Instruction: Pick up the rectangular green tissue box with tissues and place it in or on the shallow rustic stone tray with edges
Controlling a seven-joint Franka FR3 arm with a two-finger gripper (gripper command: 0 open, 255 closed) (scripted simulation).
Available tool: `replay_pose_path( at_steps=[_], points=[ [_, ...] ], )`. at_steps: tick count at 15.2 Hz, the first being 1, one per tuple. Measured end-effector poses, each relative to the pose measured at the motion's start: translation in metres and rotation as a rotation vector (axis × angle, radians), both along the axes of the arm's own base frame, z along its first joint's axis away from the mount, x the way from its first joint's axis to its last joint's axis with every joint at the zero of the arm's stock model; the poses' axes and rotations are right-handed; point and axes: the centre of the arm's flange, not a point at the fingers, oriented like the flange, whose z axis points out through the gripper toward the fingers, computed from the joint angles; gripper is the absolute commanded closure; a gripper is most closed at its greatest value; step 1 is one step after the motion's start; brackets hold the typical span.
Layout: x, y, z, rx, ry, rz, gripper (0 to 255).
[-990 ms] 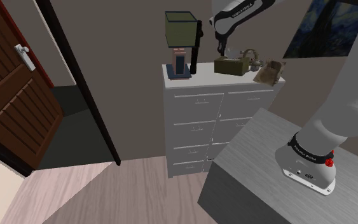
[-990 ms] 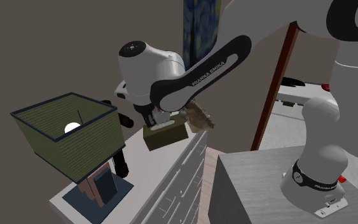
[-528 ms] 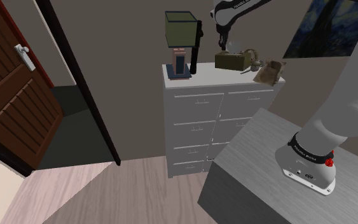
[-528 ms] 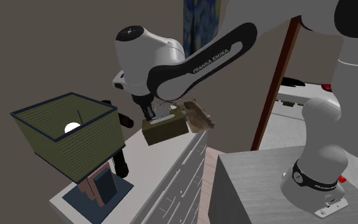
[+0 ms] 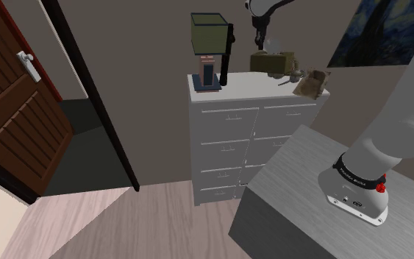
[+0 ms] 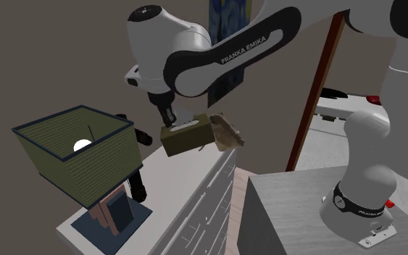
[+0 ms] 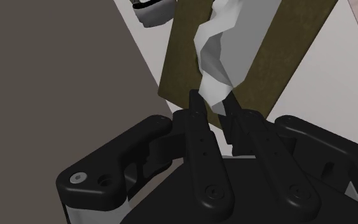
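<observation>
Gripper pinched narrow on green tissue box by its white tissue, box airborne in shoulder view's upper middle. It should carry slowly (hold looks flimsy) down-right over stone tray.

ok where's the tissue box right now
In the shoulder view the tissue box hangs in the gripper above the white dresser, between the lamp at left and the brown tray at right.

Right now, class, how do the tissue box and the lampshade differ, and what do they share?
The tissue box hangs in the gripper above the dresser; the lampshade sits on its base there. The tissue box has white tissue poking out; the lampshade is open-topped with a dark rim. Both are olive-green and boxy.
</observation>
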Motion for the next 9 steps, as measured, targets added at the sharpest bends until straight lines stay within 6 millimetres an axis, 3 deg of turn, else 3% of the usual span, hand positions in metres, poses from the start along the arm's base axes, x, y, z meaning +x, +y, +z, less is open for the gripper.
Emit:
replay_pose_path(
  at_steps=[6, 9],
  points=[
    [0.000, 0.000, 0.030, 0.000, 0.000, 0.000, 255],
    [-0.020, -0.022, 0.035, 0.000, 0.000, 0.000, 255]
  ],
)
